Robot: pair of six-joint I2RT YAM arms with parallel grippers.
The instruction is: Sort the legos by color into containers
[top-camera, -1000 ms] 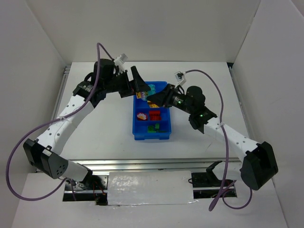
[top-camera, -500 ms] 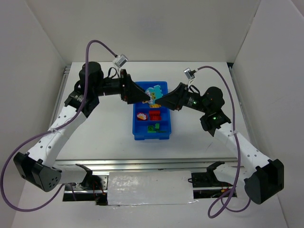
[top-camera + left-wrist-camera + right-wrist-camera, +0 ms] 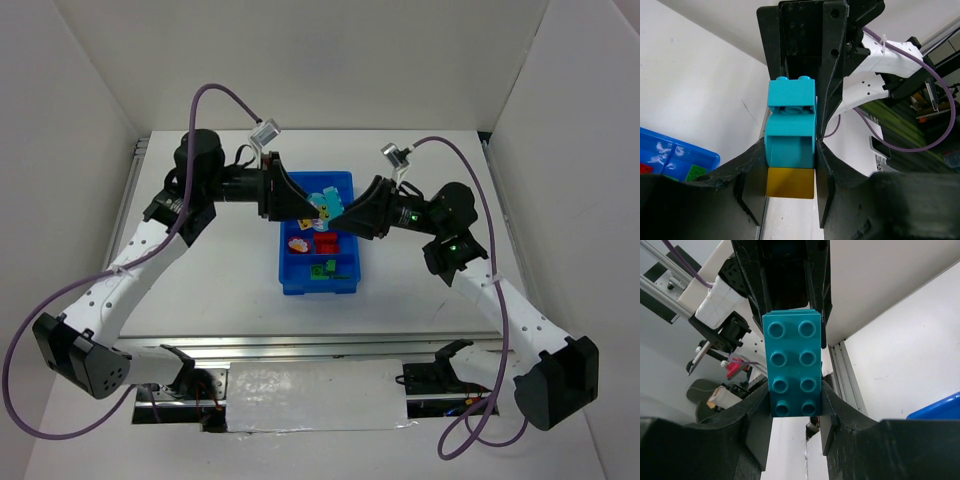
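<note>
Top external view: I have both arms meeting over the 12 o'clock end of the blue tray (image 3: 290, 282), the left gripper (image 3: 298, 200) reaching in from 9 o'clock and the right gripper (image 3: 350, 210) from 3 o'clock. Between them, lifted clear of the tray, is a teal brick (image 3: 326, 201). Below it in the tray I can see red bricks (image 3: 326, 242) near the middle and green bricks (image 3: 322, 268) toward 6 o'clock; the compartment at 12 o'clock is mostly hidden under the grippers. On the left wrist camera the left gripper (image 3: 790, 150) has its jaws flush against both sides of the teal brick (image 3: 790, 132) — pinching it. A yellow brick (image 3: 790, 182) sits against the teal one at 6 o'clock, between the same fingers, and the other gripper's black fingers (image 3: 837, 65) close in from 12 o'clock. On the right wrist camera the right gripper (image 3: 795, 390) is clamped on the teal brick (image 3: 792, 370) too; its studded face looks straight at the lens, two studs wide and four long. A corner of the tray (image 3: 940, 410) shows at 4 o'clock in that view.
</note>
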